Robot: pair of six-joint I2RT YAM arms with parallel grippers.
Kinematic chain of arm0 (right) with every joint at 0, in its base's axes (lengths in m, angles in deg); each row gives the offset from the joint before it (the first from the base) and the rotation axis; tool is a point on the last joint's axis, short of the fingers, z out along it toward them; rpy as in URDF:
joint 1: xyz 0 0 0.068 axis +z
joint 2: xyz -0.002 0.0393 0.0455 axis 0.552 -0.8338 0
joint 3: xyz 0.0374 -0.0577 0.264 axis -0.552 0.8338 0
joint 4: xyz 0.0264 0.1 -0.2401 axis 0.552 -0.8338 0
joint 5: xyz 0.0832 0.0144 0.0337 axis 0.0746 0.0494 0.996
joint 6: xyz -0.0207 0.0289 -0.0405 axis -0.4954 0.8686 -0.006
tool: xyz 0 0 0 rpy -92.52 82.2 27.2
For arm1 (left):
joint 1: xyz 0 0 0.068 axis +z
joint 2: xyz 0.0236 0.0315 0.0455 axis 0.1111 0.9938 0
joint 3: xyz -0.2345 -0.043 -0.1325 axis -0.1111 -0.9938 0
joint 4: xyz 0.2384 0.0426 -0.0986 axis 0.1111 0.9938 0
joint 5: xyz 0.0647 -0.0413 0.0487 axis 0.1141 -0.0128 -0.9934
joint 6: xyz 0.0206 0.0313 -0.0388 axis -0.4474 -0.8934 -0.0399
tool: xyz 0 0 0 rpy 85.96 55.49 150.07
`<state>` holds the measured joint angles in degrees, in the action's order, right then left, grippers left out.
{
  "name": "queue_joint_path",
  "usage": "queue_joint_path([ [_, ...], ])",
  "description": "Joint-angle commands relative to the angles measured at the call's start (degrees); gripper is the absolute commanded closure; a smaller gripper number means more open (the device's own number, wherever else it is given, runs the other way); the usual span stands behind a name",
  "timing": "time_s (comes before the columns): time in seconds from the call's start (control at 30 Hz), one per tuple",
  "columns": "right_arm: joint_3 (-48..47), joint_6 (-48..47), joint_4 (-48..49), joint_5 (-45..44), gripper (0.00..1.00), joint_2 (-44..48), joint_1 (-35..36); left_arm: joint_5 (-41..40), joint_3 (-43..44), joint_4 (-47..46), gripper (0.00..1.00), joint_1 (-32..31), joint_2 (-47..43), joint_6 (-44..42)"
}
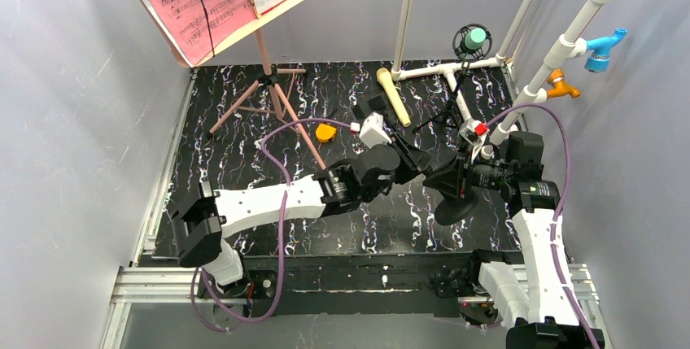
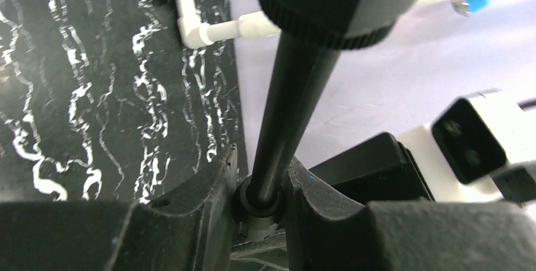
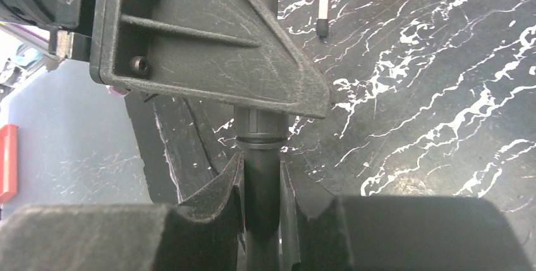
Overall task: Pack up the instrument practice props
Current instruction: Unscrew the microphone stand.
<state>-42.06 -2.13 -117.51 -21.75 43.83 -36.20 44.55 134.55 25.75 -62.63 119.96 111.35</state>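
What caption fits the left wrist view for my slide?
Left hand clamped on a black pole above the marbled table.

music board (image 1: 213, 3) left of pipe frame (image 1: 450, 67)

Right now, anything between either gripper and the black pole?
Nothing visible does. The left gripper and the right gripper are each shut on the black pole, with their fingers pressed straight against it.

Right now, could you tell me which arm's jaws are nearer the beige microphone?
Left. Jaws of the left arm hold a black pole just nearside of the beige microphone; those of the right arm grip it farther away.
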Motion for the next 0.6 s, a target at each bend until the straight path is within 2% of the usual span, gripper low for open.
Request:
queue_joint_path([
  [0.0, -2.21, -4.37, 2.04, -13.51, 0.99, -0.21, -2.05, -1.28, 12.36, 24.70, 1.00, -0.73, -0.76, 7.57],
  [0.03, -1.99, -4.33, 2.13, -12.14, 0.99, -0.21, -2.05, -0.59, 13.43, 25.12, 1.00, -0.77, -0.44, 6.01],
  [0.07, -1.75, -4.13, 2.43, -10.71, 0.99, -0.12, -2.06, -0.11, 13.10, 24.84, 0.90, -0.77, -0.67, 5.42],
  [0.13, -1.22, -3.62, 2.92, -7.50, 0.99, 0.05, -2.21, 0.43, 10.47, 21.73, 0.55, -0.77, -1.98, 2.35],
  [0.17, -0.96, -3.62, 3.03, -6.08, 0.99, 0.20, -2.42, 0.48, 9.09, 20.64, 0.41, -0.77, -3.49, 0.70],
  [0.2, -0.77, -3.64, 3.04, -4.74, 0.99, 0.39, -2.57, 0.49, 7.62, 20.25, 0.30, -0.77, -4.28, -0.44],
  [0.27, -0.32, -3.68, 3.17, -2.12, 0.99, 0.86, -3.02, 0.63, 4.31, 19.32, 0.15, -0.78, -7.64, -2.64],
  [0.37, 0.30, -3.46, 3.75, 2.10, 0.99, 1.39, -3.64, 2.55, -2.58, 14.48, 0.02, -0.77, -12.50, -6.79],
  [0.5, 0.98, -3.71, 4.18, 7.93, 0.99, 1.72, -4.27, 6.60, -11.52, 10.84, 0.02, -0.77, -18.93, -15.29],
  [0.57, 1.57, -4.49, 4.26, 11.64, 0.99, 1.93, -4.48, 11.31, -18.21, 1.72, 0.02, -0.76, -22.83, -22.02],
])
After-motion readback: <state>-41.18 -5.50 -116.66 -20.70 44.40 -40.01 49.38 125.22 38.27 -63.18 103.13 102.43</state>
